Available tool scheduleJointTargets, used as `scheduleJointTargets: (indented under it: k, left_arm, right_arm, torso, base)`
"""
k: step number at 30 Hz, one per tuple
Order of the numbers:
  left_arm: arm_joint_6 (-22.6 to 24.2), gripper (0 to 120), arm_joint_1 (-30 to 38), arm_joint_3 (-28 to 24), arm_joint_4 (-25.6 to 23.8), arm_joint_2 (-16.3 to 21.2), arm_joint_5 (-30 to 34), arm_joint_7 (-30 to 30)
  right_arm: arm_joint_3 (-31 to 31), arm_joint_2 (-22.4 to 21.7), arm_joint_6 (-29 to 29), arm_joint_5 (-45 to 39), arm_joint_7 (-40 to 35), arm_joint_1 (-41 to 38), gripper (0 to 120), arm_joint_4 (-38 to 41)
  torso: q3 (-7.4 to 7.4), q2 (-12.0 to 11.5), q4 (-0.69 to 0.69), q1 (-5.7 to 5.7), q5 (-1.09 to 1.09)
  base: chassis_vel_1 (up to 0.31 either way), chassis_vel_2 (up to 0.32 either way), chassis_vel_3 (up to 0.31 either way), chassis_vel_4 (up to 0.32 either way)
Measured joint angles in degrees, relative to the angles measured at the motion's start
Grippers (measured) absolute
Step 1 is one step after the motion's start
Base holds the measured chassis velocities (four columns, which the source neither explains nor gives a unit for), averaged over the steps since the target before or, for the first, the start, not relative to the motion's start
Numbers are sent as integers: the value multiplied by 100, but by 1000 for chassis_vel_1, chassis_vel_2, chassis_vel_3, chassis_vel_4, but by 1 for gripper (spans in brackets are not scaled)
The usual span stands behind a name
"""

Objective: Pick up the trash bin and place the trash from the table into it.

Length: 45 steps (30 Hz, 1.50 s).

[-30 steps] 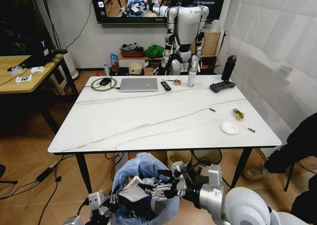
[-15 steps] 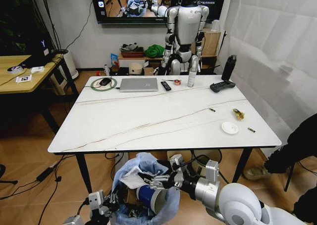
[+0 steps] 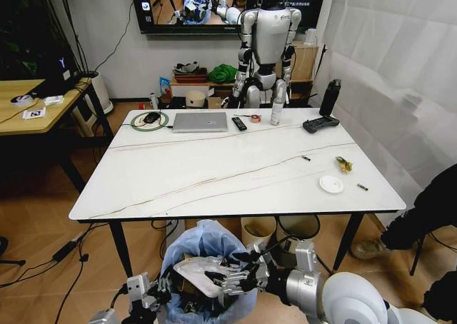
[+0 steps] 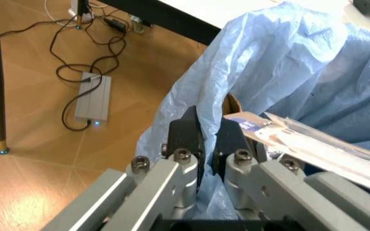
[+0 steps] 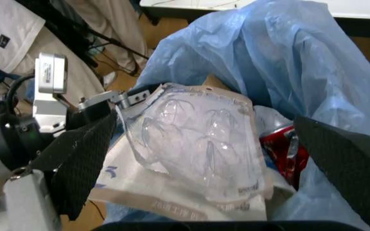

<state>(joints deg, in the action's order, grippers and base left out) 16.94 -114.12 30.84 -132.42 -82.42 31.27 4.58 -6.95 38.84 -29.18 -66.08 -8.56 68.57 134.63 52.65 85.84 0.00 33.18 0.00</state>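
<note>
Down below the near edge of the table [image 3: 214, 174], the trash bin [image 3: 207, 242] sits low in front of the robot, the left gripper [image 4: 204, 144] clenched on its blue bag rim. The right gripper [image 3: 228, 277] hovers over the opening, fingers [image 5: 82, 159] spread wide, nothing between them (a flat white packet [image 5: 198, 159] and red can [image 5: 281, 144] lie inside). On the tabletop: small white plate [image 3: 330, 184], laptop [image 3: 200, 121], black controller [image 3: 320, 125].
</note>
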Motion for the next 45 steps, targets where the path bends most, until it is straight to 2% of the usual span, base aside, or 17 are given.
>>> scheduleJointTargets:
  k: [11,18,21,28,31,34,35,37,38,40,41,45]
  left_arm:
    - [-3,0,17,24,39,2,23,0]
    - [-14,0,11,-8,78,37,-1,-6]
    - [-29,0,22,-18,101,86,-22,-25]
    - [-100,0,11,-30,119,204,-115,-92]
    - [-180,0,-8,-16,141,339,-196,-147]
    - [-198,0,-13,4,142,378,-197,-157]
    - [-237,0,-24,45,141,438,-205,-182]
    - [-260,0,-24,55,141,481,-206,-191]
    - [-290,0,-19,18,152,546,-263,-223]
    - [-332,0,9,1,213,566,-338,-257]
    - [-332,0,9,1,213,566,-338,-257]
    - [-417,0,27,-40,353,594,-398,-316]
  right_arm:
    - [169,-119,12,-33,-75,168,100,238]
    - [898,317,290,288,-500,-21,100,213]
    - [1382,652,554,821,-605,266,100,6]
    - [2049,1205,525,1711,-537,765,100,-246]
    - [2578,1750,765,2335,-417,1159,100,-431]
    - [2687,1895,922,2523,-330,1256,100,-486]
    - [3028,2368,1167,2918,-80,1477,100,-562]
    - [3261,2805,1293,3138,83,1644,100,-594]
    - [3601,3313,1660,3468,372,1881,100,-692]
    - [3893,3671,1995,3684,557,2084,100,-800]
    - [3893,3671,1995,3684,557,2084,100,-800]
    - [4249,4233,3209,4247,974,2333,100,-1327]
  torso:
    - [0,0,0,0,-1]
    - [0,0,1,0,0]
    - [0,0,0,0,0]
    - [0,0,1,0,0]
    - [0,0,-1,0,-1]
    - [0,0,0,0,0]
    - [0,0,0,0,-2]
    - [0,0,0,0,2]
    - [0,0,0,0,-1]
    - [0,0,0,0,-1]
    - [0,0,0,0,-1]
    - [0,0,1,0,2]
  base:
    - [0,0,0,0]
    - [0,0,0,0]
    - [0,0,0,0]
    - [0,0,0,0]
    - [0,0,0,0]
    - [0,0,0,0]
    - [0,0,0,0]
    - [0,0,0,0]
    - [0,0,0,0]
    - [0,0,0,0]
    - [0,0,0,0]
    - [0,0,0,0]
